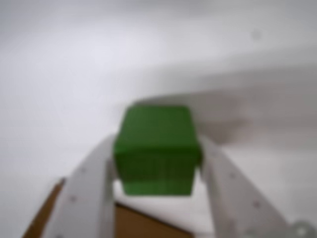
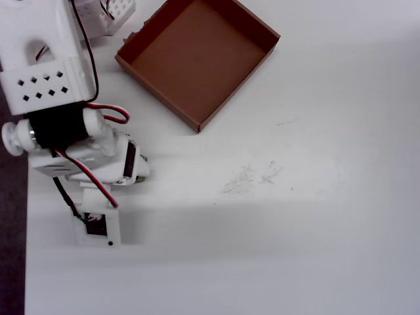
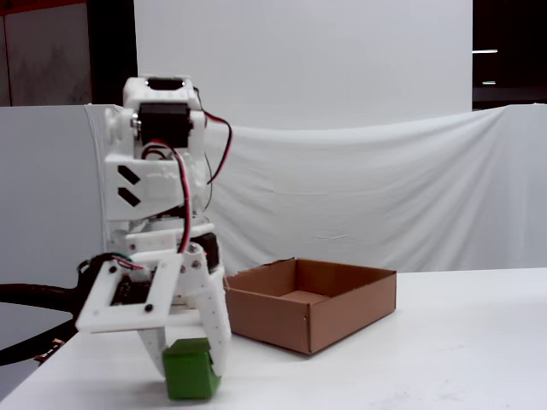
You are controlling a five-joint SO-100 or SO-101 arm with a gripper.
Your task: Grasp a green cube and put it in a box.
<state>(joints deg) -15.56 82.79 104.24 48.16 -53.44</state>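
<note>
The green cube (image 1: 157, 151) sits between my gripper's (image 1: 157, 148) two white fingers (image 1: 86, 191), which press on its left and right sides. In the fixed view the gripper (image 3: 190, 366) points down with the cube (image 3: 190, 369) at its tips, low over the white table, left of the box (image 3: 312, 303). I cannot tell whether the cube touches the table. The brown cardboard box (image 2: 197, 56) lies open and empty at the top of the overhead view; one of its corners (image 1: 143, 223) shows blurred at the bottom of the wrist view. From overhead the arm hides the cube.
The white arm (image 2: 59, 111) with red and black wires fills the upper left of the overhead view. The table's left edge (image 2: 26, 262) runs close beside it. Faint scuff marks (image 2: 252, 176) lie mid-table. A white cloth backdrop (image 3: 385, 188) hangs behind.
</note>
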